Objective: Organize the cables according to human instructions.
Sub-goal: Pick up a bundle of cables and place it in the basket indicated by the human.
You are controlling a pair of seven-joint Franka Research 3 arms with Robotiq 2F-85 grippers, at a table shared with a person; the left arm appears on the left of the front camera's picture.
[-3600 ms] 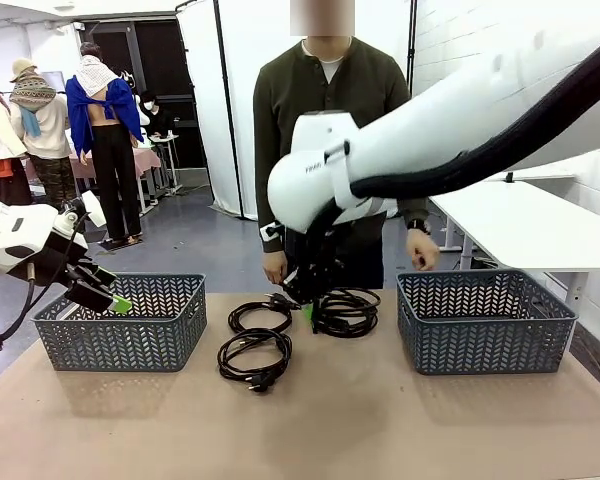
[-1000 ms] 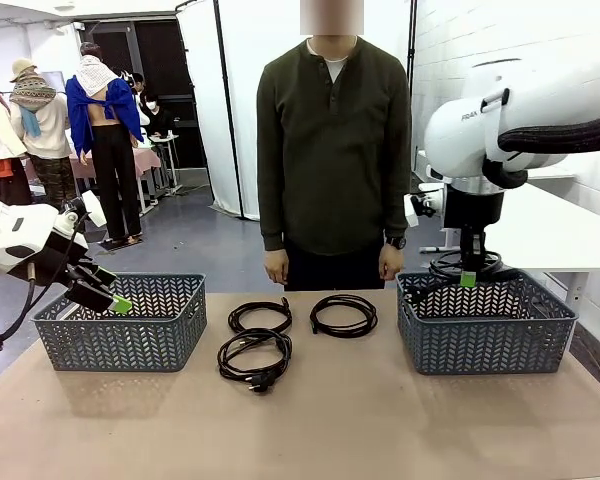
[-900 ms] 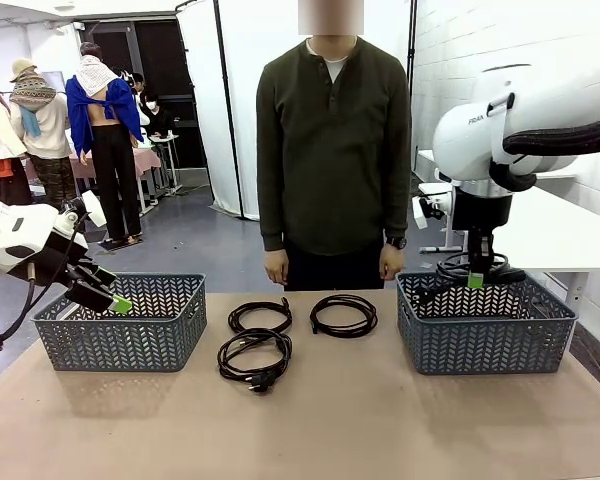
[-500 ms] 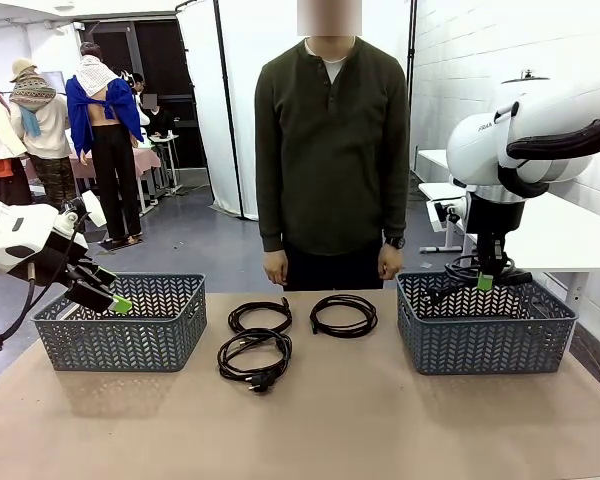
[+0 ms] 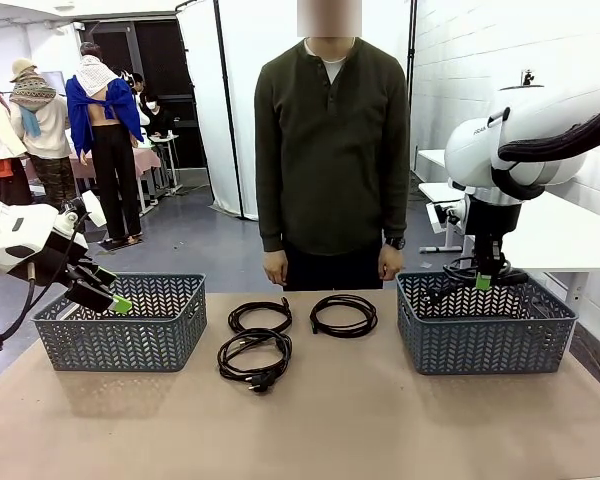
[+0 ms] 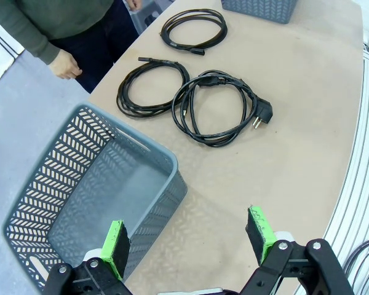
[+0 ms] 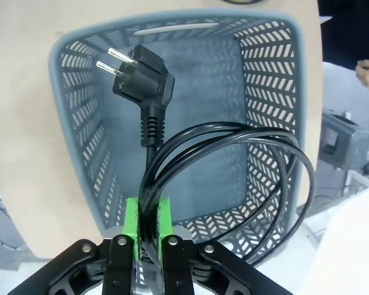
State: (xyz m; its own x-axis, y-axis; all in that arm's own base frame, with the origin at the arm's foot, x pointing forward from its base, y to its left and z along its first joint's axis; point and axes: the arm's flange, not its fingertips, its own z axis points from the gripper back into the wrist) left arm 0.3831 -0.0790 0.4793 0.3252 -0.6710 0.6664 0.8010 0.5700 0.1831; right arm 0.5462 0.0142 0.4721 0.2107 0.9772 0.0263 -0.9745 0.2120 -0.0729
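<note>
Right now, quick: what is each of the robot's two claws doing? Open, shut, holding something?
Left gripper: open, holding nothing.
Right gripper: shut on a coiled cable, above the right basket.

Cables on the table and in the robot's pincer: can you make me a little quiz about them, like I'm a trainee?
1. How many coiled cables lie on the table?
2. True or false: the left pincer is shut.
3. The right pincer holds a cable above what? A: the left basket. B: the right basket. C: the bare table.
Key: 1. Three. 2. False, it is open. 3. B.
</note>
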